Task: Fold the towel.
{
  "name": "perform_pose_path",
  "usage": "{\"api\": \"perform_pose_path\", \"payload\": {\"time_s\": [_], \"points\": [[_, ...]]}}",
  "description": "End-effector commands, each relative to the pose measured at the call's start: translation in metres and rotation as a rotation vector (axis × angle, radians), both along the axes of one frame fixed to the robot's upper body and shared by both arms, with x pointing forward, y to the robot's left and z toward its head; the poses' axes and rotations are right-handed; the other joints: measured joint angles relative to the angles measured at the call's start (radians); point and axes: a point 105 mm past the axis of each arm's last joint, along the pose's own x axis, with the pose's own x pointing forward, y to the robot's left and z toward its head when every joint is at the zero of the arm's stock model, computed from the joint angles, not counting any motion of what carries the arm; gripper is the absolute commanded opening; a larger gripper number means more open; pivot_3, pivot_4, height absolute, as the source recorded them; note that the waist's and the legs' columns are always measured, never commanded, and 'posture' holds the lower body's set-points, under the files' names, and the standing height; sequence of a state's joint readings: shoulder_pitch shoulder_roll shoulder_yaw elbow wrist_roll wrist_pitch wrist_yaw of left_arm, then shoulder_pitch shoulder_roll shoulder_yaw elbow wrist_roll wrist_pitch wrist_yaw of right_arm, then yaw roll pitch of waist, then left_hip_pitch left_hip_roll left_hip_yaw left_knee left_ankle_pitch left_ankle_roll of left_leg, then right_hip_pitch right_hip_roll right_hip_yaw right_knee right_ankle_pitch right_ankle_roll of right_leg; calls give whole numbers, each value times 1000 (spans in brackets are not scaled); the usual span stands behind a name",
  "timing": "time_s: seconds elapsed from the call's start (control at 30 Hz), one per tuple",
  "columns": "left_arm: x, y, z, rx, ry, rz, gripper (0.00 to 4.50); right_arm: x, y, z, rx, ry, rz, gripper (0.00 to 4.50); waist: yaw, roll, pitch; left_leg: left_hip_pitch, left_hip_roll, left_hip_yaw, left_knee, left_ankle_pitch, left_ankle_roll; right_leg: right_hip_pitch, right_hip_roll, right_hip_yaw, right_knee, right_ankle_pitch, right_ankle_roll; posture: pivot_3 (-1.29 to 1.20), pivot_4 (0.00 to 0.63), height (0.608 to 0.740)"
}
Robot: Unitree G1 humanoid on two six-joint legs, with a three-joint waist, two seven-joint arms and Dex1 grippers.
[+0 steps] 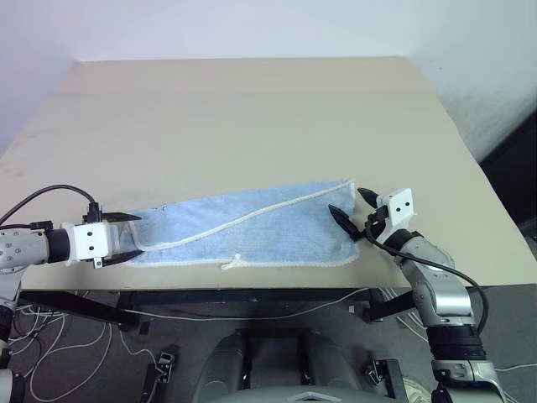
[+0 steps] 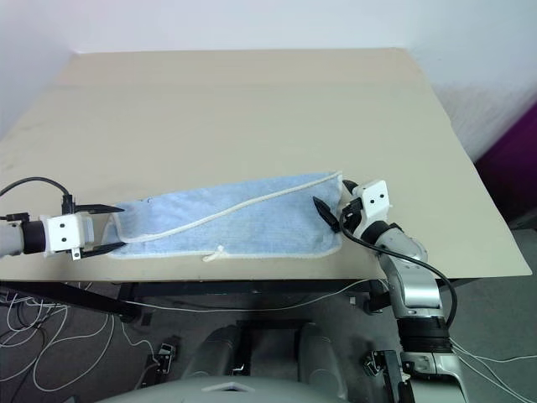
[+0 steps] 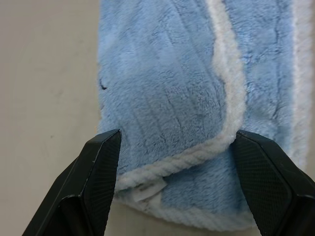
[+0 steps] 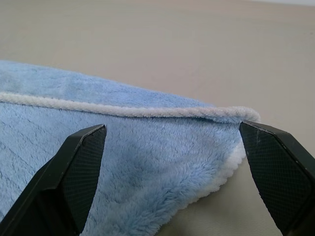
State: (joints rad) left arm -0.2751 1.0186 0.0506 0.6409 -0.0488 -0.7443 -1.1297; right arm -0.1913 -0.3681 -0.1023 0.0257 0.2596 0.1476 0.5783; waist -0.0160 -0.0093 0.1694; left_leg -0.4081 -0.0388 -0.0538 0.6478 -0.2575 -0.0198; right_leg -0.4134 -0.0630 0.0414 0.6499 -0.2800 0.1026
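Observation:
The towel (image 1: pixel 252 228), light blue with whitish hems, lies folded into a long strip near the table's front edge, with a small white tag loop (image 1: pixel 231 263) at its near hem. My left gripper (image 1: pixel 126 237) is open at the strip's left end, one finger on either side of the layered corner (image 3: pixel 162 83). At the right end, my right gripper (image 1: pixel 352 210) is open too, held low and level, its fingers (image 4: pixel 78 167) straddling the towel's corner (image 4: pixel 147 162). Neither gripper holds the cloth.
The beige table (image 1: pixel 252 109) stretches bare behind the towel to a pale wall. The towel's near hem runs close to the front edge (image 1: pixel 252 290). Cables (image 1: pixel 50 336) hang below that edge on the left.

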Motion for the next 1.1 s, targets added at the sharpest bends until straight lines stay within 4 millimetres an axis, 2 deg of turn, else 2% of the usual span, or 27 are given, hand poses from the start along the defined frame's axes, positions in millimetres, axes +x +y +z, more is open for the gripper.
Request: {"api": "perform_pose_path", "payload": {"time_s": [0.03,0.17,0.43,0.53,0.7,0.87,1.0,1.1], "points": [[1,2,5,15,-40,0,3619,-1,5,13,10,-47,25,4500,0,0,0,0,0,0,0,0,0,0,0,0,0,0,0,0,150,740],[1,2,6,10,-56,-7,2782,-1,6,14,10,-48,31,4500,0,0,0,0,0,0,0,0,0,0,0,0,0,0,0,0,150,740],[-1,1,6,-39,-53,0,42,1,7,17,6,-57,40,4500,0,0,0,0,0,0,0,0,0,0,0,0,0,0,0,0,150,740],[1,3,8,-90,-51,38,17,2,7,20,-1,-65,46,4500,0,0,0,0,0,0,0,0,0,0,0,0,0,0,0,0,150,740],[13,3,18,-303,-10,169,17,5,7,32,-66,-107,68,4500,0,0,0,0,0,0,1,0,0,0,0,0,1,0,0,0,150,740],[19,1,29,-469,10,242,17,15,0,46,-361,-196,110,4500,-1,0,0,0,0,0,1,0,0,0,0,0,1,0,0,0,150,740],[20,-4,34,-520,5,255,17,28,-11,48,-614,-257,122,4500,-2,0,0,0,0,0,1,0,0,0,0,0,1,0,0,0,150,740],[20,-7,36,-535,-2,257,17,41,-19,51,-727,-295,106,4500,-2,0,0,0,0,0,1,0,0,0,0,0,1,0,0,0,150,740]]}}
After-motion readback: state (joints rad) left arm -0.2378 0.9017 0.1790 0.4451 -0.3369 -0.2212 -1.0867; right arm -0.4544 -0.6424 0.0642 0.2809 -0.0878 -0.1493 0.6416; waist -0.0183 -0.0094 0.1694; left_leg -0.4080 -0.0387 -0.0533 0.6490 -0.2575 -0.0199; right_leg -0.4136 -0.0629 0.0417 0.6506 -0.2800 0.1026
